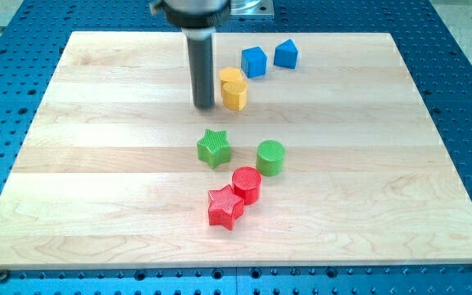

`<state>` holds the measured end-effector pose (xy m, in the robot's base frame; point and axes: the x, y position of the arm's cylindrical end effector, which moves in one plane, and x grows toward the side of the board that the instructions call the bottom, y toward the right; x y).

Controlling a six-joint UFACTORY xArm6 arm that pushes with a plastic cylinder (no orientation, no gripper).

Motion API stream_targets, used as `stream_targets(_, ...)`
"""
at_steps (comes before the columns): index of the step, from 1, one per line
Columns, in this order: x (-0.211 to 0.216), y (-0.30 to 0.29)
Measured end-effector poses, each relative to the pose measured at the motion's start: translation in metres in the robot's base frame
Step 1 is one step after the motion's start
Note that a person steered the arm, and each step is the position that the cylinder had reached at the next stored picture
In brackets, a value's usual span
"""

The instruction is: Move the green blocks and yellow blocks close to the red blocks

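Camera view: my tip [204,106] sits on the wooden board [97,164], just left of the yellow block [233,88], a small gap between them; no jaws, just a rod. Green star [214,148] and green cylinder [270,157] sit mid-board, apart. Below them red cylinder [246,184] touches red star [225,208]. Two blue blocks [254,61] [285,54] lie toward the view's top.

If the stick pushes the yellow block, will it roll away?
Probably not: the yellow block sits on a flat base, so it should slide. My tip stands just to its left in the view, so an off-centre push may turn it.
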<state>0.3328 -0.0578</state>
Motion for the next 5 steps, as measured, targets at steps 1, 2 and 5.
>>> stream_targets(1,-0.081,0.025)
stream_targets(2,-0.086,0.097)
stream_targets(5,0.077,0.034)
